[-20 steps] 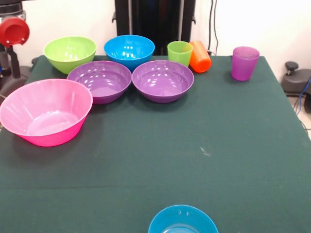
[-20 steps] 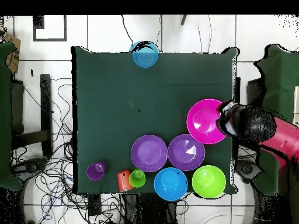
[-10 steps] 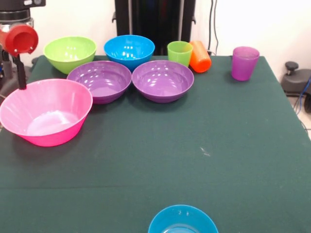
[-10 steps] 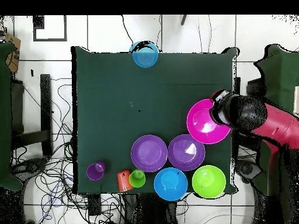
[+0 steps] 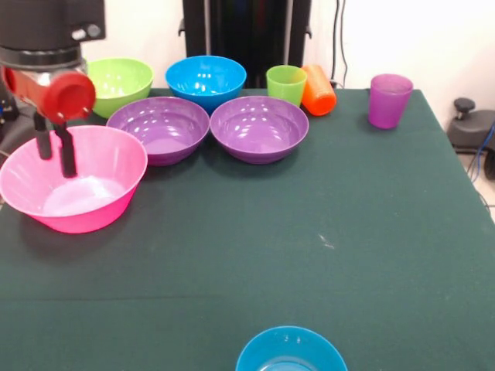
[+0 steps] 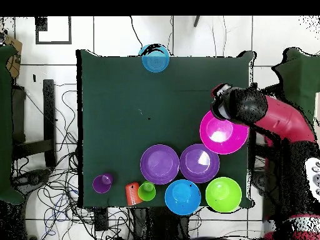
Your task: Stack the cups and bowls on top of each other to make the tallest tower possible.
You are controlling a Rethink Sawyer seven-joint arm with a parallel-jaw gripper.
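Since the earlier frame your arm has swung in over the pink bowl [image 5: 73, 179], claw [image 5: 56, 151] open and empty; cups and other bowls sit unstacked on the worktop [image 5: 309, 224], so you're likely here to stack them

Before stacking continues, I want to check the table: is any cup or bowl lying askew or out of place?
Yes. The orange cup lies on its side against the upright green cup at the far edge. One blue bowl sits alone at the near edge, away from the other bowls.
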